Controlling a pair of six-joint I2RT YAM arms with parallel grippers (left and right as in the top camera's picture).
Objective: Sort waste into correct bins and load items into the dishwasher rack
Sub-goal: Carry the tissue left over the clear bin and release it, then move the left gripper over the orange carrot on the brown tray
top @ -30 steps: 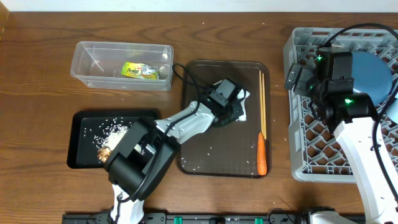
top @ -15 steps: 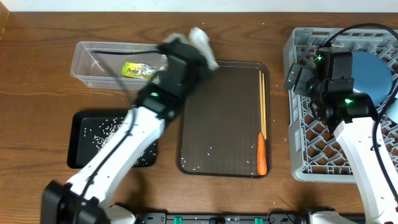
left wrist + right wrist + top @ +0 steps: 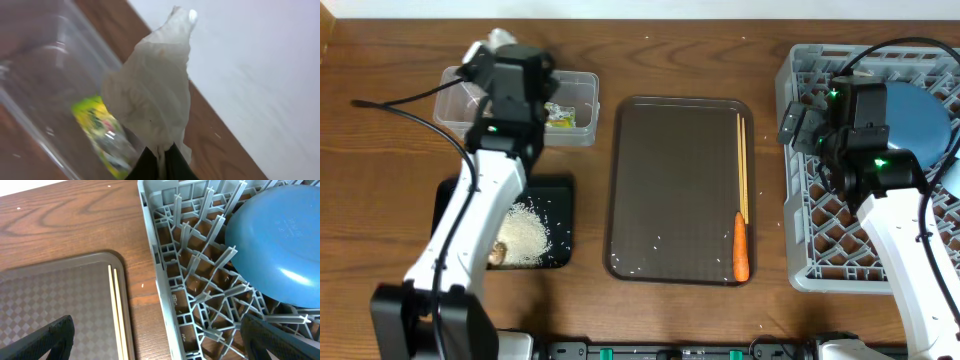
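Note:
My left gripper [image 3: 500,48] is shut on the crumpled white tissue [image 3: 498,38] and holds it above the far left end of the clear tub [image 3: 582,82]. The left wrist view shows the tissue [image 3: 152,95] pinched in the fingertips [image 3: 160,161] over the tub [image 3: 45,75], with the yellow-green wrapper [image 3: 100,132] inside. White rice [image 3: 525,232] and a brown lump [image 3: 498,252] lie in the black tray [image 3: 455,200]. The carrot [image 3: 741,258] and chopsticks [image 3: 743,165] lie on the brown serving tray. My right gripper [image 3: 160,345] is open and empty over the grey rack's [image 3: 820,230] left edge. The blue plate [image 3: 915,115] stands in the rack.
The dark brown serving tray [image 3: 670,190] sits mid-table with a few stray rice grains. The left arm's cable trails left of the tub. In the right wrist view the rack wall [image 3: 165,280] stands between the chopsticks [image 3: 116,310] and the plate [image 3: 275,245].
My left arm lifted the tissue off the serving tray and swung it left to above the clear tub. The black tray's rice is uncovered now. The right arm has not moved.

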